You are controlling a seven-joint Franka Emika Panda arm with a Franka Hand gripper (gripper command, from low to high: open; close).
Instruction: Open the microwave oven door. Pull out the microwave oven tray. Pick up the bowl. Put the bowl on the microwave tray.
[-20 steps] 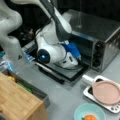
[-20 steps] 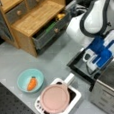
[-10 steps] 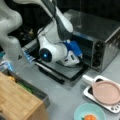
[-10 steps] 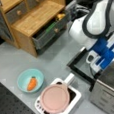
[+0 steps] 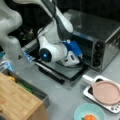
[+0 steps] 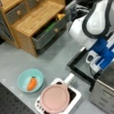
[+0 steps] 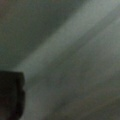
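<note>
The silver microwave oven [image 5: 100, 32] stands at a front view's right, its edge also showing as the microwave oven [image 6: 108, 90]. The microwave oven door [image 5: 62, 71] lies folded down flat in both front views, seen too as a dark panel, the door [image 6: 81, 66]. My gripper [image 5: 80, 58], with its blue wrist block, reaches over the door into the dark oven mouth; the same gripper [image 6: 95, 68] shows from above. The microwave oven tray is hidden in the cavity. The turquoise bowl [image 6: 30, 80] with an orange lump sits on the table, far from the gripper; the bowl [image 5: 89, 113] is partly cut off.
A pink pan [image 6: 55, 98] rests on a white cooktop beside the bowl, just in front of the oven. A wooden drawer cabinet [image 6: 33, 20] with an open drawer stands at a front view's top left. The arm's white body hangs over the door.
The gripper has stayed in place over the open door at the oven mouth. The bowl, pan and door have stayed put.
</note>
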